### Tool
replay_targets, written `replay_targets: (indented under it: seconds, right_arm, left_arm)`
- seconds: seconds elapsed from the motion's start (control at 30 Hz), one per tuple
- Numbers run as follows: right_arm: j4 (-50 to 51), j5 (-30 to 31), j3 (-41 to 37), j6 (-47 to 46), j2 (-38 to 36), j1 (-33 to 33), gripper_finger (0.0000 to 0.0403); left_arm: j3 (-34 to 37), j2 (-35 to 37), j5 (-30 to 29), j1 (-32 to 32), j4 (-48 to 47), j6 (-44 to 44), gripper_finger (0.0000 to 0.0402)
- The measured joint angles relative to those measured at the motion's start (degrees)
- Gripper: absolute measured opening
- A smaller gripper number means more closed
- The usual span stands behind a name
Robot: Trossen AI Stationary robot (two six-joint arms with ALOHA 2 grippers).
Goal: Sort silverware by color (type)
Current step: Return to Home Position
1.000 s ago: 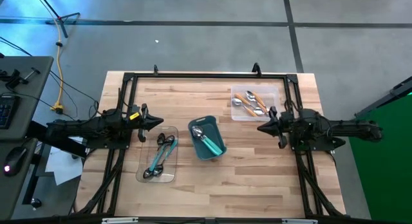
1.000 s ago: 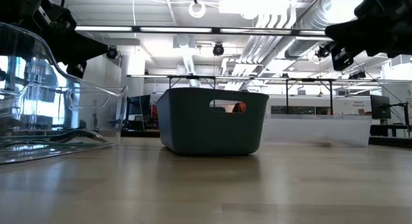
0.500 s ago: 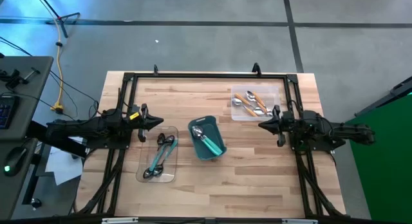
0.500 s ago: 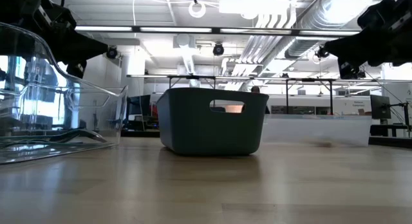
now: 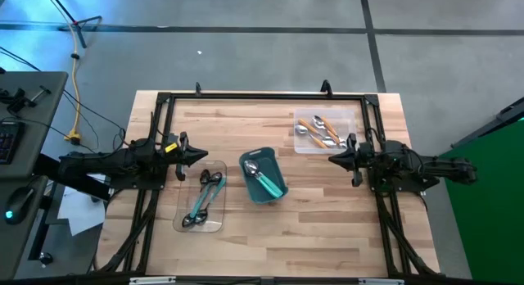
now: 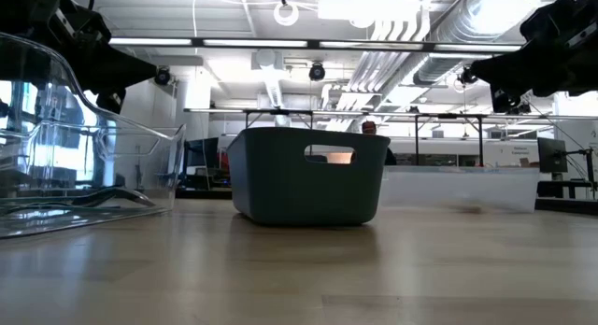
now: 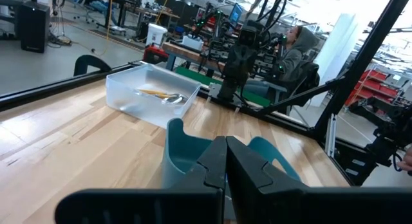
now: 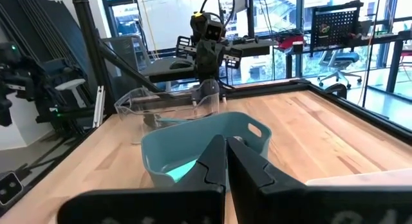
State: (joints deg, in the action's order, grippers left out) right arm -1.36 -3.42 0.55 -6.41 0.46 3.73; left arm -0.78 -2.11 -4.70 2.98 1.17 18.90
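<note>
Left of the teal bin (image 5: 262, 151): left end effector (image 5: 199, 156) clenched, empty, beside a clear tray (image 5: 214, 223) holding dark and teal spoons (image 5: 203, 200). Right of the bin: right end effector (image 5: 334, 160) clenched, empty. Farther back on that side: orange spoons (image 5: 315, 126) in another clear tray (image 5: 344, 121). Inside the bin: teal-handled spoons (image 5: 266, 183).

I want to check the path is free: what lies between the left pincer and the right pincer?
In the high view, the teal bin stands between the left pincer and the right pincer, with teal-handled spoons lying in it.

Metal-bowled spoons (image 5: 264, 180) lie in your teal rectangular plastic bin (image 5: 259, 151) mid-table, the clear plastic tray (image 5: 214, 214) to its left, and the second clear tray (image 5: 346, 121) to its right and behind.
</note>
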Motion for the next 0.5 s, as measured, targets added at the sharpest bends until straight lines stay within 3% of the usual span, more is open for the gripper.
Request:
replay_targets:
  seconds: [0.5]
  right_arm:
    - [0.08, 0.00, -0.04, -0.62, 0.71, 0.00, 0.0000]
  left_arm:
    - [0.04, 0.00, 0.04, -0.02, 0.00, 0.00, 0.0000]
